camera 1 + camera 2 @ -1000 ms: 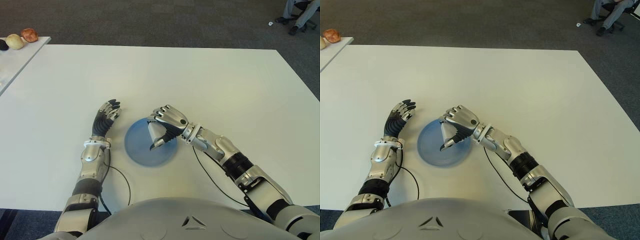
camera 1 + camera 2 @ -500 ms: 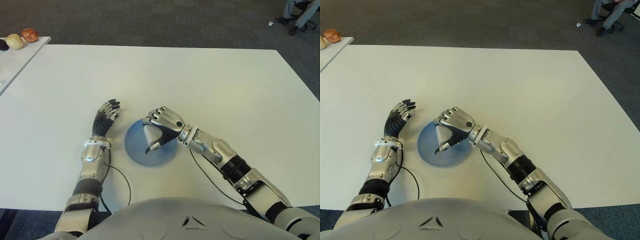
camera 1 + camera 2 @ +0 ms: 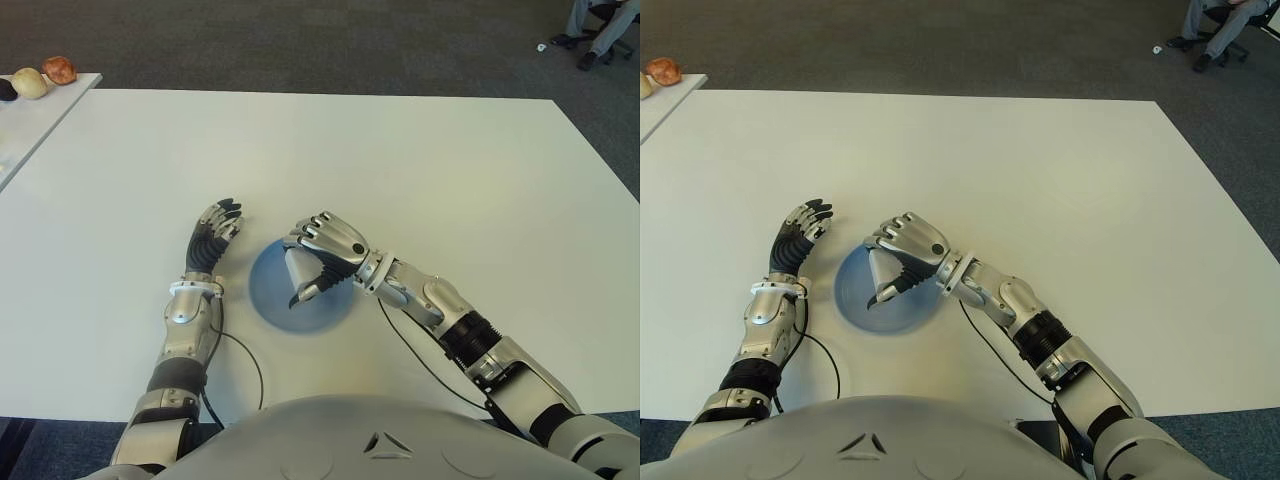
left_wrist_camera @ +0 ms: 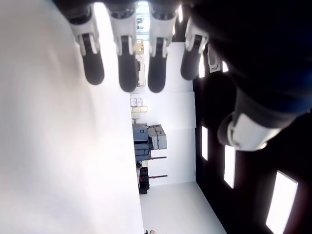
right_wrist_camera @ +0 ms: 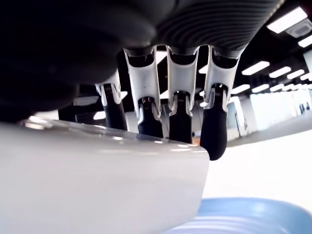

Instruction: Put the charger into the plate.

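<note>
A white charger point(image 3: 298, 266) is gripped in my right hand point(image 3: 312, 262), whose fingers curl over its top. The hand hovers over the round blue plate point(image 3: 270, 301) on the white table point(image 3: 420, 170), above the plate's middle. In the right wrist view the charger point(image 5: 97, 185) fills the lower half as a smooth white block, with the fingertips point(image 5: 213, 141) wrapped over its edge and the plate's blue rim point(image 5: 248, 214) below. My left hand point(image 3: 210, 235) shows just left of the plate, fingers spread and holding nothing.
A second white table point(image 3: 25, 125) at the far left carries a few small round items point(image 3: 58, 69). A person's legs point(image 3: 598, 30) show at the far right on the dark carpet. A black cable point(image 3: 245, 362) runs from each of my wrists across the table top to the near edge.
My right hand has barely moved, still holding the charger over the plate's middle. The left hand has stayed put.
</note>
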